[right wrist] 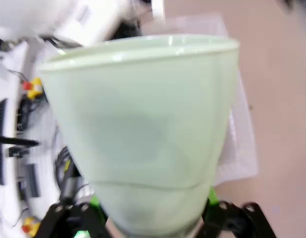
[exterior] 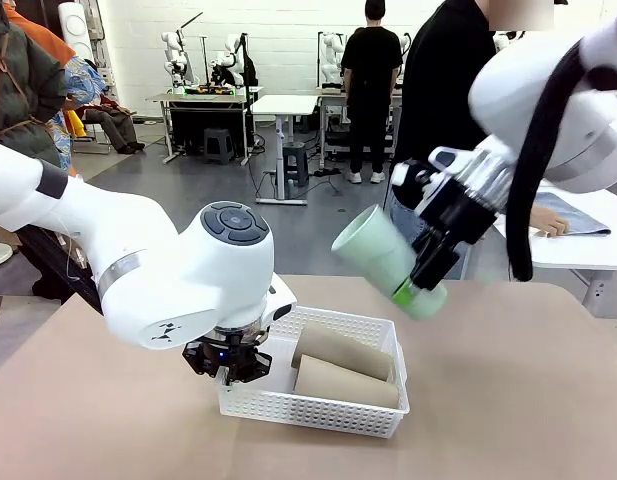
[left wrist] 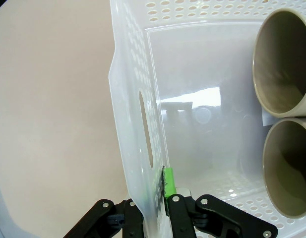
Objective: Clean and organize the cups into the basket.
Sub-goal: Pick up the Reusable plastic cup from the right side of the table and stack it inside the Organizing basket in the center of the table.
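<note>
Left end effector [exterior: 231,373] clamps the basket [exterior: 318,413] wall. Right end effector [exterior: 420,286] grips mint cup [exterior: 373,250], seemingly above the basket's far side. Two tan cups [exterior: 346,383] lie inside.

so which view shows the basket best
The front view: the whole basket shows, two tan cups lying inside, left gripper at its left end. The left wrist view shows its wall close up, clamped; the right wrist view, a blurred corner behind the mint cup.
</note>
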{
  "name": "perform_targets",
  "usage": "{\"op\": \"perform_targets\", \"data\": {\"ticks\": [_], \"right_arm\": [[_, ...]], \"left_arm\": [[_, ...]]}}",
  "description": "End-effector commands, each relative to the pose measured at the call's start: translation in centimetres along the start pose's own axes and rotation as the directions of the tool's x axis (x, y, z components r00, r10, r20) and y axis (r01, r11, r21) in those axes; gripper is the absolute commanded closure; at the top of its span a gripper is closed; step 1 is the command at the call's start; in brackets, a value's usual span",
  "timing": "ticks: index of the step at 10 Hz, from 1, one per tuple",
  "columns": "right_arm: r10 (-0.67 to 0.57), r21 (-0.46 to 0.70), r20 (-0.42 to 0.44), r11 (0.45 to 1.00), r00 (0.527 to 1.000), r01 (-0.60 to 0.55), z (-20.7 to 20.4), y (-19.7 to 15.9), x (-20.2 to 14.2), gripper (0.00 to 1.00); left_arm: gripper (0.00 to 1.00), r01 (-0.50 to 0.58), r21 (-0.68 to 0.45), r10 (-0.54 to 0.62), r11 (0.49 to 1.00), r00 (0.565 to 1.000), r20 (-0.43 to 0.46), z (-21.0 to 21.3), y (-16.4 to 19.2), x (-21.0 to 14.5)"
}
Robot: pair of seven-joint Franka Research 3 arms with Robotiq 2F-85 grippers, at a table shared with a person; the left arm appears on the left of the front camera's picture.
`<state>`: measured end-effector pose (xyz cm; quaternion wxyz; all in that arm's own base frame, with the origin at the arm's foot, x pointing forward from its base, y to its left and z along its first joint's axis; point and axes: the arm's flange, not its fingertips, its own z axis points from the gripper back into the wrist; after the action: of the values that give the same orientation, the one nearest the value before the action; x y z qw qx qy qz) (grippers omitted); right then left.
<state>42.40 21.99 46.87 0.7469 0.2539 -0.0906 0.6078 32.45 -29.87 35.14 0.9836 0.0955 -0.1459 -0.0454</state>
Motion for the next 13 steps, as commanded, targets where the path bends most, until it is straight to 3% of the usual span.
{"op": "perform_targets", "data": {"ticks": [1, 5, 13], "right_arm": [[-0.037, 0.049, -0.104, 0.998, 0.994, 0.043, -2.3, -1.9, 0.4, 0.19], [0.009, 0.104, -0.183, 0.994, 0.983, 0.011, -6.5, -1.6, 0.8, 0.19], [0.054, 0.244, -0.146, 0.97, 0.988, -0.017, -11.1, -4.0, 1.5, 0.19]], "left_arm": [[1.0, 0.007, 0.014, -0.007, 1.0, 1.0, 0.012, -0.1, 0.0, -0.3], [1.0, 0.007, 0.014, -0.007, 1.0, 1.0, 0.012, -0.1, 0.0, -0.3], [1.0, 0.007, 0.014, -0.007, 1.0, 1.0, 0.012, -0.1, 0.0, -0.3]]}}
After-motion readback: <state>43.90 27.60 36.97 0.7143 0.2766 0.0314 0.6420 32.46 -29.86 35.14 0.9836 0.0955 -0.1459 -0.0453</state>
